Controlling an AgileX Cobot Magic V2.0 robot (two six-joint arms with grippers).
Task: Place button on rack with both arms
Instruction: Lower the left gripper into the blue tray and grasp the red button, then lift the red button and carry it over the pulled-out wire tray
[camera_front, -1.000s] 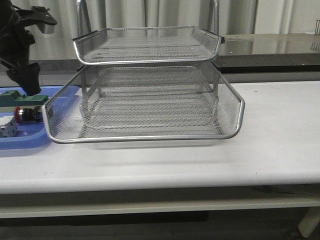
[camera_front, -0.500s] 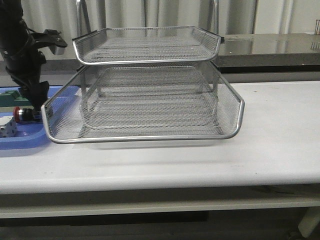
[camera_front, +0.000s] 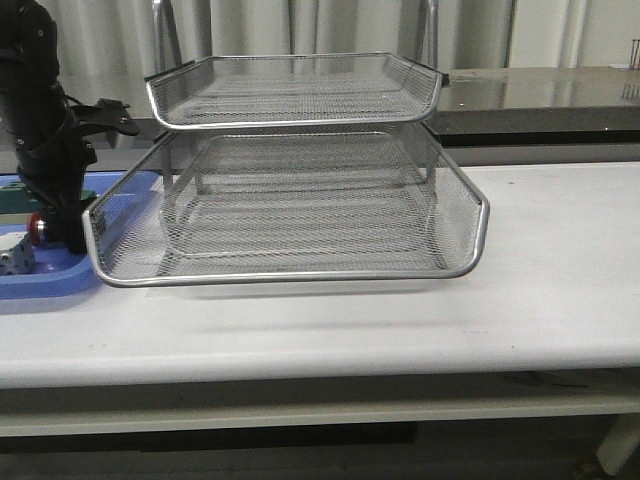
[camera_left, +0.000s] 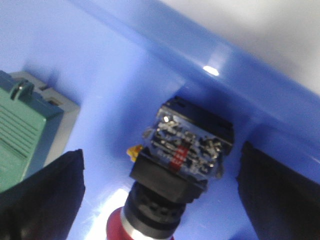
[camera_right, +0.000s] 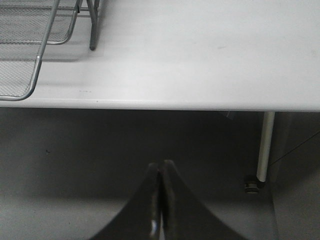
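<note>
The red-capped, black-bodied push-button switch (camera_left: 172, 175) lies in the flat blue plastic tray (camera_left: 125, 60), beside a green block (camera_left: 25, 135) and left of the silver wire-mesh letter rack (camera_front: 300, 190). The left black gripper (camera_left: 160, 195) straddles it with fingers (camera_left: 45, 195) spread wide — not touching. The right black gripper (camera_right: 160, 200) hangs off the white table's (camera_right: 200, 50) edge, fingers pressed together — holding nothing.

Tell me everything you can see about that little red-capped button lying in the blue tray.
The small push-button with a red cap lies on its side on the floor of the flat blue plastic tray, close to its wall. A black ribbed collar joins the cap to a squarish black body, and the rear block shows metal terminals and a red mark. The left gripper hangs over it, jaws open on either side, not touching. A green block lies beside it.
</note>
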